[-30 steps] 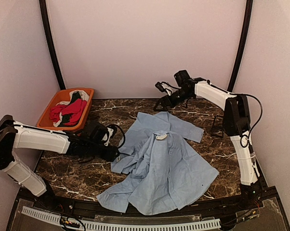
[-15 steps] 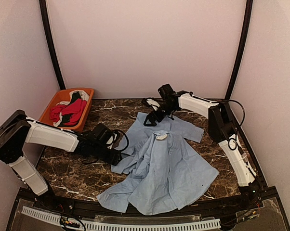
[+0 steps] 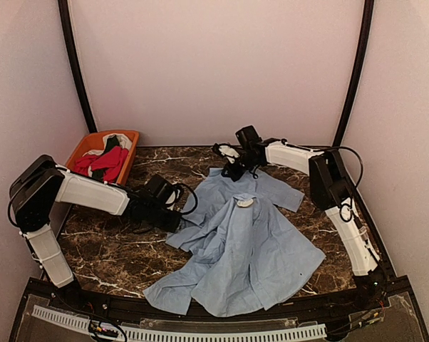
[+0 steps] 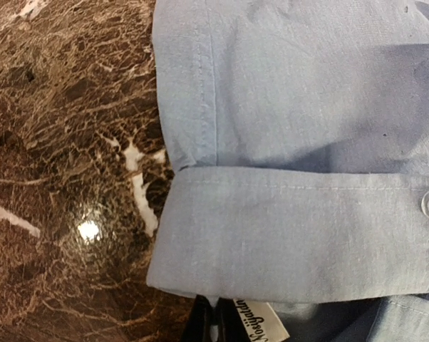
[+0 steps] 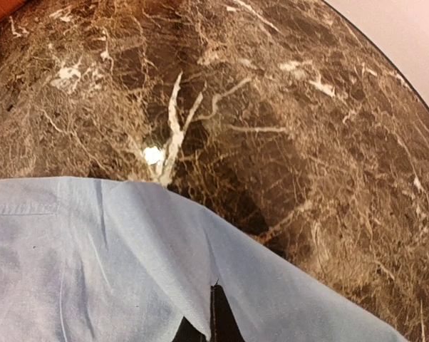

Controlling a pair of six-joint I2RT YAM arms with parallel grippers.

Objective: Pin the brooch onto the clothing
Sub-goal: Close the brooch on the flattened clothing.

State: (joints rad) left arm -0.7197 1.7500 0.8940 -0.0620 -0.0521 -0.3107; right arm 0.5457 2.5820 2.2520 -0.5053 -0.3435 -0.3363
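Dark, glossy veined marble table [image 3: 107, 249] inside a pale-walled booth, with an orange basket [image 3: 73, 152] of red, black and white garments [image 3: 104, 162] at the far left. The light blue shirt [image 3: 257, 249] lies crumpled across the middle, and a small pale oval, probably the brooch [image 3: 244, 202], rests near its centre. The left gripper [image 3: 177, 217] is closed on folded fabric at the shirt's left edge, and the right gripper [image 3: 234, 171] is pinched shut on its far edge. The cloth appears light, limp and liable to bunch or slide on the polished stone, so it is best held by stitched edges and drawn taut.
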